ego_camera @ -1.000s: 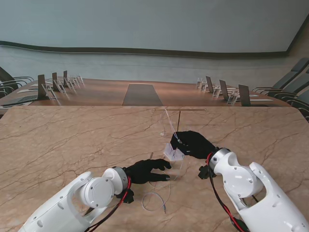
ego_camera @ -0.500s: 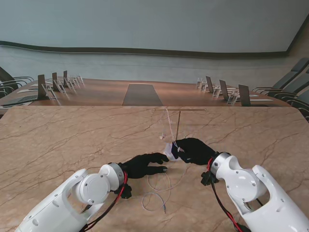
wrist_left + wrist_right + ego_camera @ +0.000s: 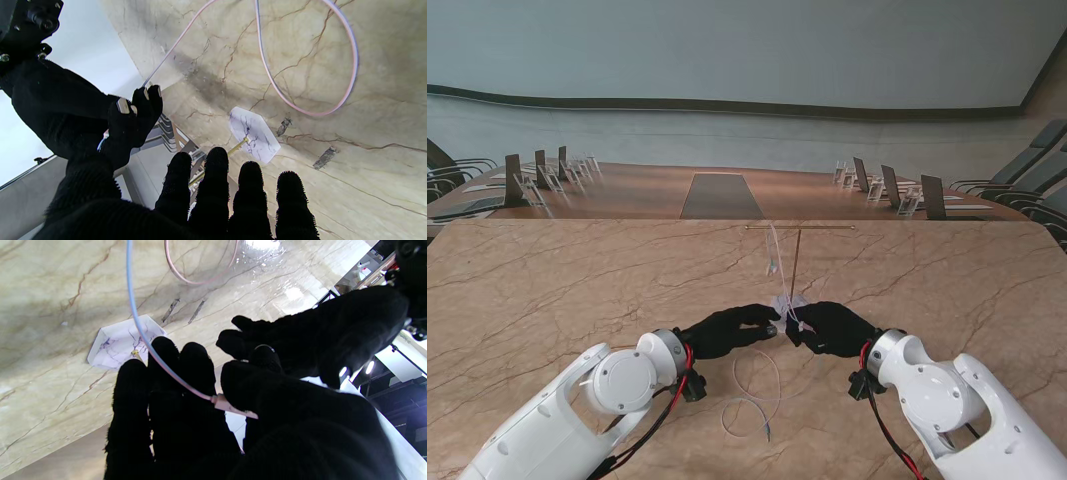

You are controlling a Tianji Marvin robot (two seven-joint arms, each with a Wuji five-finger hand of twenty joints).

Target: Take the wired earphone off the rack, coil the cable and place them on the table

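Hanging from the rack [image 3: 795,262], the earphone cable [image 3: 756,385] partly loops on the table [image 3: 547,290]. The right hand [image 3: 832,328] pinches it; the left hand [image 3: 727,331] is spread and holds nothing. Pulling slowly should stop the rack tipping.

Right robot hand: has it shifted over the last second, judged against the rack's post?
Yes. The right robot hand has come nearer to me relative to the rack; it now sits by the post's foot, close to the left robot hand.
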